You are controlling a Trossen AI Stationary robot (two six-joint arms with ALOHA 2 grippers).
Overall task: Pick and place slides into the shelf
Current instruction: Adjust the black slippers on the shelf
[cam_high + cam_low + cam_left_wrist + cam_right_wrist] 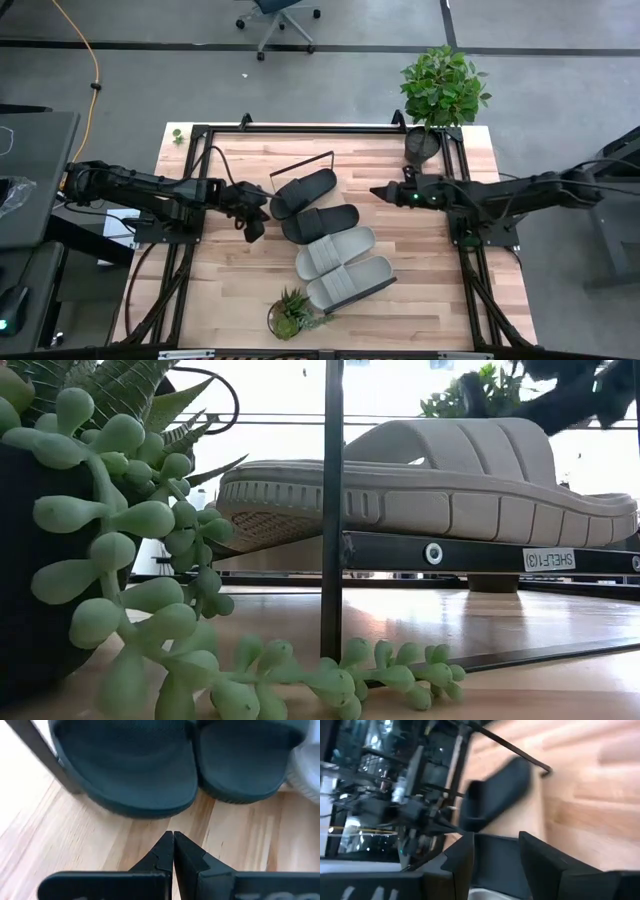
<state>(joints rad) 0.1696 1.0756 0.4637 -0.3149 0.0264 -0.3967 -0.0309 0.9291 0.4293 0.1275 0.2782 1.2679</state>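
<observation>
The shelf [322,235] lies slantwise at the middle of the surface [240,290], carrying four slides in a row: two black slides [303,192] toward the far end, two grey slides [335,252] toward the near end. The left end effector [256,212], fingers closed and empty, sits just beside the black pair, while the right end effector [378,191], fingers apart and empty, hovers near the shelf's other side.

table [250,290]: pale wood, visible grain, satin sheen | shelf frame [333,510]: thin black metal rod, smooth | grey slides [340,268]: matt rubber, ribbed strap, textured sole edge seen | black slides [310,205]: matt rubber, smooth | left gripper [173,851]: matt black plastic noted
</observation>
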